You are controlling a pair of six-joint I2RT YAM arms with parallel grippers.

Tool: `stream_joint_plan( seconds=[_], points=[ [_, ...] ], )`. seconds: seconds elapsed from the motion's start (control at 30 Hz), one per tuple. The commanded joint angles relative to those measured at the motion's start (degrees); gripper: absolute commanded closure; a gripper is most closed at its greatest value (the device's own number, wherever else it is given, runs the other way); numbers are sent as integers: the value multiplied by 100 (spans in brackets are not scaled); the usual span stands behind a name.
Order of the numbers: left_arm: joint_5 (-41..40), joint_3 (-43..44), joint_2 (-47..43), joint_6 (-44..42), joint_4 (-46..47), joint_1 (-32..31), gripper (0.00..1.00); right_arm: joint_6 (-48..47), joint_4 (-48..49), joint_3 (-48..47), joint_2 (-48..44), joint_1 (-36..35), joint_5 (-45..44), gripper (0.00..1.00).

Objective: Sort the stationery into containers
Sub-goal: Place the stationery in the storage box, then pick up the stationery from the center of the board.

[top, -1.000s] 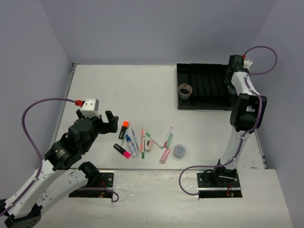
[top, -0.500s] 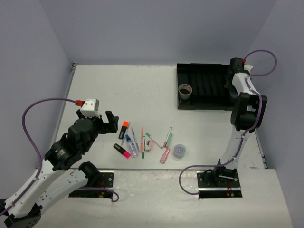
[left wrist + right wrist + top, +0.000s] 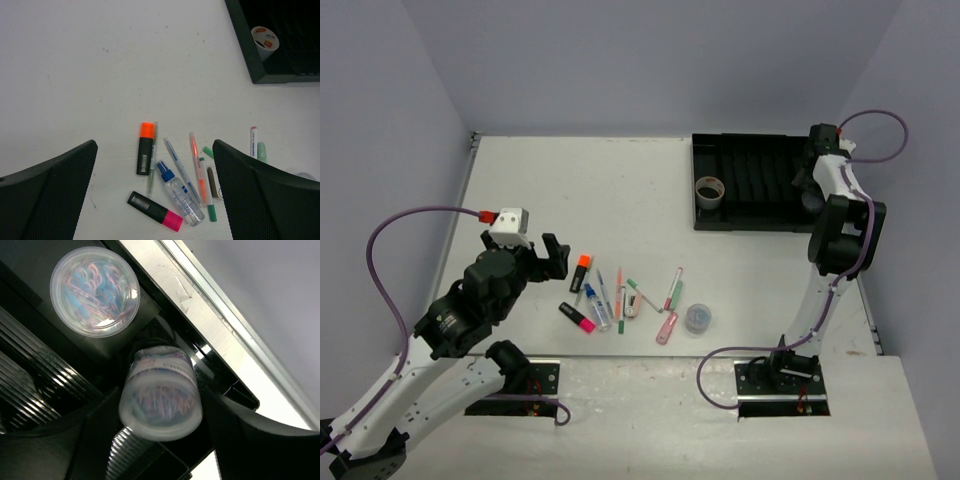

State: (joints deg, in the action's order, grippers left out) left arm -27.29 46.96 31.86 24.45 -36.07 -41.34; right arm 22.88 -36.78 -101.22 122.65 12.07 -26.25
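Overhead, white table (image 3: pixel 600 190) with black tray (image 3: pixel 750 226), boxed by lavender walls (image 3: pixel 620 70).

The white tabletop (image 3: pixel 620 200) is matt, with a few small dark specks (image 3: pixel 105 49) on its surface. Plain pale lilac walls close it in: a back wall (image 3: pixel 650 60), a left wall (image 3: pixel 380 150) and a right wall (image 3: pixel 920 90). A bright, scuffed edge strip (image 3: pixel 190 295) runs beside the right wall.

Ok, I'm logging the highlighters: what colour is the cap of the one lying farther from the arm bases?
Orange; that highlighter shows clearest in the left wrist view.
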Motion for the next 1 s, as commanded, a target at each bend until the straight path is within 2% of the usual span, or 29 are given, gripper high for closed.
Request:
stream_joint_plan(
  seconds=[0.0, 0.17, 0.3, 0.47, 0.53, 0.67, 0.77, 0.83, 0.97],
  points=[
    [-41, -55, 21, -80, 197, -23, 0, 43, -213, -476, -41, 33, -28, 24],
    [-14, -56, 32, -98, 206, -24, 0, 32, -314, -558, -227, -30, 89, 11],
    [-2, -55, 66, -101, 206, -26, 0, -14, -453, -657, -388, -211, 170, 11],
    [-8, -49, 116, -107, 206, -32, 0, -76, -357, -365, -1128, -872, 85, 11],
    [-25, -47, 139, -107, 197, -23, 0, -212, -103, 108, -1617, -1418, -2, 9],
    [-93, -41, 160, -98, 183, -14, 0, -202, -224, 1070, -2446, -2365, 167, 5],
    [-133, -32, 189, -89, 177, -14, 0, 56, -164, 1794, -2878, -3097, 315, 2],
    [-200, -5, 279, -76, 143, 8, 0, 259, -180, 2490, -3155, -4021, 444, 1],
    [-224, 14, 354, -55, 118, 38, 0, 487, -170, 3034, -3457, -4799, 876, 1]
  ],
)
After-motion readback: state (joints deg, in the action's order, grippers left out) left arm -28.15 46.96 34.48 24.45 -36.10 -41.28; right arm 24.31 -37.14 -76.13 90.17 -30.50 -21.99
